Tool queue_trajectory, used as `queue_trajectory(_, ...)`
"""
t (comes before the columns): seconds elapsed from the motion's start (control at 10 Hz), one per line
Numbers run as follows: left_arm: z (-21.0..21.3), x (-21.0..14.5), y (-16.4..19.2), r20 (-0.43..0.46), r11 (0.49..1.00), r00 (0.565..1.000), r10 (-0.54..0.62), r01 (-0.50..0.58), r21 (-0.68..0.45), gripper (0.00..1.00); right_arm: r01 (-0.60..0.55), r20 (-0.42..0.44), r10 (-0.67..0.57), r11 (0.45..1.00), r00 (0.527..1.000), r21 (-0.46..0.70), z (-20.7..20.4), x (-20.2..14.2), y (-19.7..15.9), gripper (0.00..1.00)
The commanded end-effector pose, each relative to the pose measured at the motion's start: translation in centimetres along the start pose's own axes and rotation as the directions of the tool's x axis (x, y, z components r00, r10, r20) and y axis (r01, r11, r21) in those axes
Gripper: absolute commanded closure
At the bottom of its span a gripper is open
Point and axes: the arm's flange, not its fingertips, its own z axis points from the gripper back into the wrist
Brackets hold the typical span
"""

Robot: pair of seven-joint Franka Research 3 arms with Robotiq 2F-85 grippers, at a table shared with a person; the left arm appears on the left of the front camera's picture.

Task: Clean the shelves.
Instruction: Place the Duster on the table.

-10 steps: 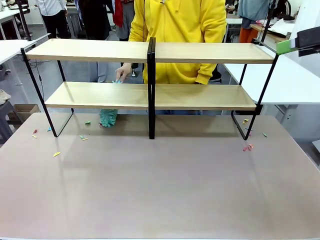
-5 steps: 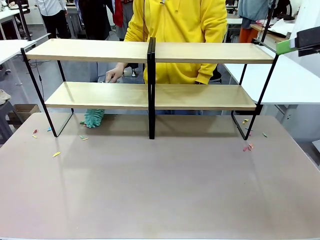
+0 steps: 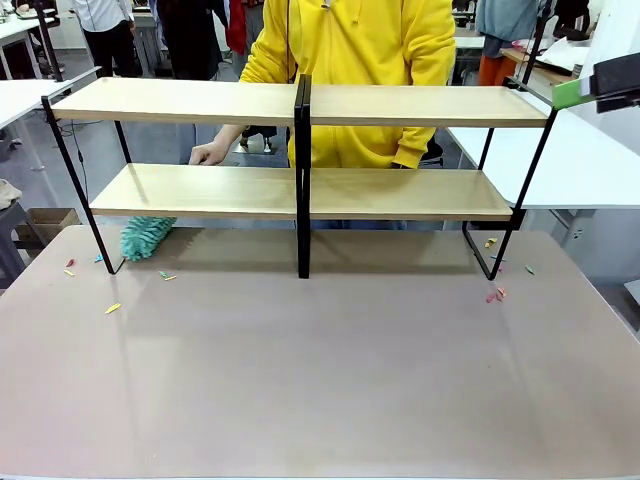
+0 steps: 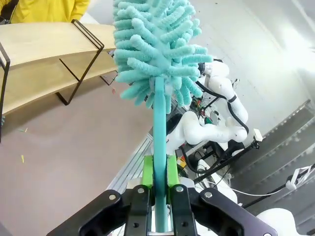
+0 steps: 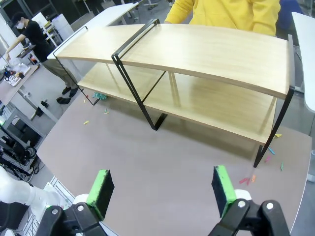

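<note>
The shelves (image 3: 200,190) stand at the table's far side, two light-wood tiers on a black frame. Behind them a person in a yellow top holds a teal duster (image 3: 147,237) with one hand (image 3: 210,154). The duster's fluffy head lies on the table under the lower board, by the left leg. My left gripper (image 4: 158,169) is shut on the handle of a second teal duster (image 4: 157,49), held upright away from the shelves (image 4: 44,54). My right gripper (image 5: 161,189) hangs open high above the table, facing the shelves (image 5: 197,49); one green pad (image 3: 573,93) shows at the upper right.
Small coloured scraps lie on the grey-brown tabletop near the left leg (image 3: 112,308) and the right leg (image 3: 495,294). A white table (image 3: 580,170) stands to the right. The tabletop's near half (image 3: 330,380) is bare.
The person's hand and duster swept left under the lower board to the left leg. My left gripper has moved a little up and sideways; my right gripper has not moved.
</note>
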Motion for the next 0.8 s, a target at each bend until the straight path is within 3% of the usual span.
queue_trajectory(0.0, -0.15, -0.26, 0.18, 0.011, 1.000, 1.000, -0.012, 0.012, -0.002, 1.00, 0.002, -0.002, -0.002, 1.000, 1.000, 0.007, -0.03, 0.02, -0.02, 0.00)
queue_trajectory(0.7, -0.15, -0.26, 0.18, 0.011, 1.000, 1.000, -0.012, 0.012, -0.002, 1.00, 0.002, -0.002, -0.002, 1.000, 1.000, 0.007, -0.03, 0.02, -0.02, 0.00)
